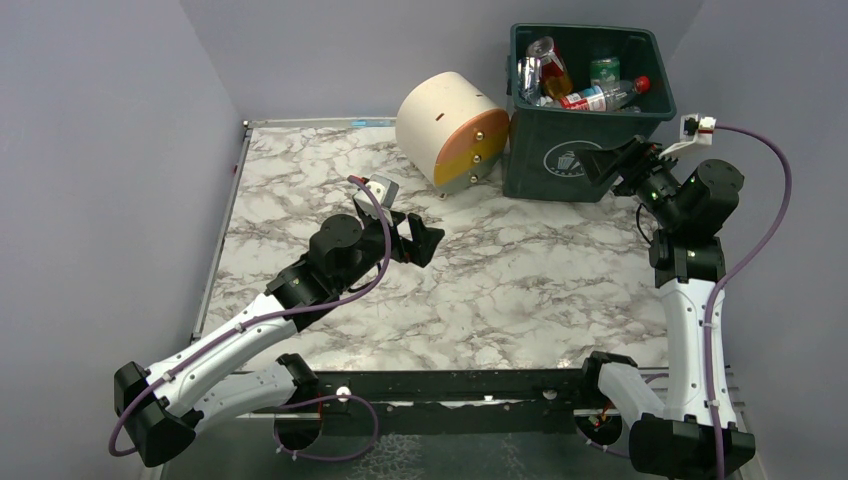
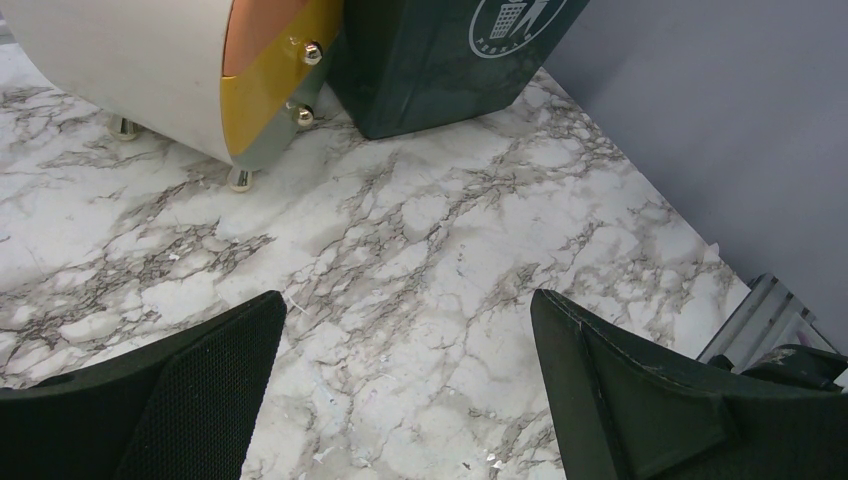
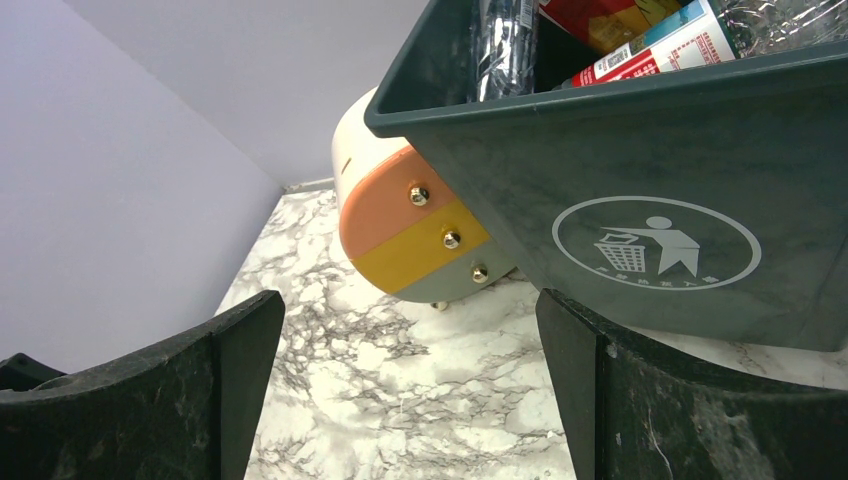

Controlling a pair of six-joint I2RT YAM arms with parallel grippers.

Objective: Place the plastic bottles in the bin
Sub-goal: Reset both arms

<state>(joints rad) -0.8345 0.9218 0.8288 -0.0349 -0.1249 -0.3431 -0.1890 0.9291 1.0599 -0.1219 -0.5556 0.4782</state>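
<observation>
bottles: plastic bottles [image 1: 598, 97] piled inside the bin, red-labelled one on top
bin: dark green bin [image 1: 545, 165], far right corner of table
beside: round drawer unit [image 1: 440, 115] just left of bin
surface: grey-veined marble tabletop [image 1: 520, 280]
room: plain lilac walls [image 1: 100, 150]
left gripper [image 1: 426, 243]: spread wide, empty, mid-table
right gripper [image 1: 612, 160]: spread wide, empty, by bin front

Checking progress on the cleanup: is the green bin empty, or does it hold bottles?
Holds bottles: several plastic bottles lie piled inside the bin, reaching up near its rim, as both the top view and the right wrist view show.
</observation>
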